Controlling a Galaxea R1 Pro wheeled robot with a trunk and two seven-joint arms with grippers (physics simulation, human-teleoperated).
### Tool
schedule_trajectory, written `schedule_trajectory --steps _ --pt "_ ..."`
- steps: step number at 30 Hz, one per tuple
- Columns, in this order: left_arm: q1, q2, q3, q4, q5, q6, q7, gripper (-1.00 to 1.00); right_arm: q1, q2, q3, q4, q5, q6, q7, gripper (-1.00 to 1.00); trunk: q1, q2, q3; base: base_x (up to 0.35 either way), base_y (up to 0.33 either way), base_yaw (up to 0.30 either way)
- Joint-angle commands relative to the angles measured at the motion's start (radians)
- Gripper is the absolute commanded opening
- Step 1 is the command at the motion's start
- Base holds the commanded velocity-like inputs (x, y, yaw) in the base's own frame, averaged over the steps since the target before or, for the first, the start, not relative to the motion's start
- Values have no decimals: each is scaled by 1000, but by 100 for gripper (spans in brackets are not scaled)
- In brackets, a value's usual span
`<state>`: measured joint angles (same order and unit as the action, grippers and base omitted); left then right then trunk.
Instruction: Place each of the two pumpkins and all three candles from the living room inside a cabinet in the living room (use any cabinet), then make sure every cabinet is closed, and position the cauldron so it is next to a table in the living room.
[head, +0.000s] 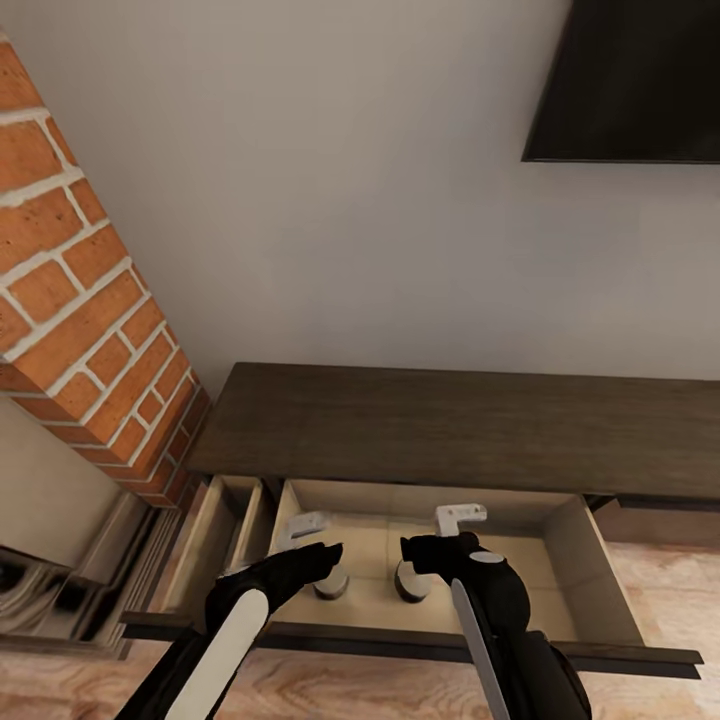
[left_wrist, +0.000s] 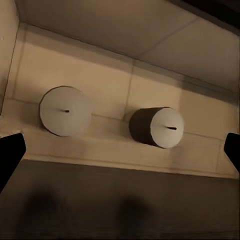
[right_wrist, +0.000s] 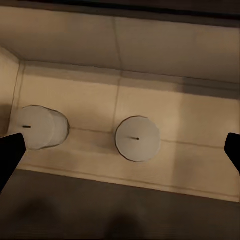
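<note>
Cabinet (head: 450, 425): dark-brown wood with a fine matt grain on its top; open drawer (head: 600, 560) lined with pale, smooth, matt wood panels. Candles (left_wrist: 65, 111) (left_wrist: 156, 127): cream, waxy-looking cylinders, smooth and matt, with thin dark wicks. Surroundings: rough red brick fireplace (head: 80, 290) with pale mortar, smooth matt painted wall (head: 330, 200), glossy black screen (head: 630, 80), light wood-grain floor (head: 660, 600).

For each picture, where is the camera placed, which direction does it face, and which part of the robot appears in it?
Head view: high on the robot, facing down at the open drawer of the cabinet; both arms and grippers show, left, right.
Left wrist view: above the drawer, facing down; dark fingertips at the edges.
Right wrist view: the same, fingertips.
Both wrist views share two candles.
</note>
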<state>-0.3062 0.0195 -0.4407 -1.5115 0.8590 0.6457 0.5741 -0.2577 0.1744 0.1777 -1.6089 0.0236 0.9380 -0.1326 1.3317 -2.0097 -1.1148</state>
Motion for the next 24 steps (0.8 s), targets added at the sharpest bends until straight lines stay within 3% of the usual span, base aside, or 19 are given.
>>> schedule_trajectory --steps 1,3,10,11,16,24 --pt "12 1 13 -11 14 -1 10 100 5 0 7 -2 3 5 -3 100 0 0 1 0 0 3" --pt "41 2 65 -33 21 -5 5 100 27 0 39 -5 3 5 -3 100 0 0 4 0 0 1" --pt "89 5 126 -78 29 -8 -12 100 37 0 57 -6 4 1 -2 100 0 0 16 0 0 0" --pt "102 -4 134 -88 30 -8 -32 100 33 0 55 -7 4 2 -3 100 0 0 17 0 0 0" --pt "112 -10 111 -94 29 -35 -48 100 35 0 61 -7 4 -8 -5 100 0 0 25 0 0 50" --pt "120 -4 110 -87 30 -103 -53 100 37 0 62 -7 4 -10 -7 100 0 0 37 0 0 167"
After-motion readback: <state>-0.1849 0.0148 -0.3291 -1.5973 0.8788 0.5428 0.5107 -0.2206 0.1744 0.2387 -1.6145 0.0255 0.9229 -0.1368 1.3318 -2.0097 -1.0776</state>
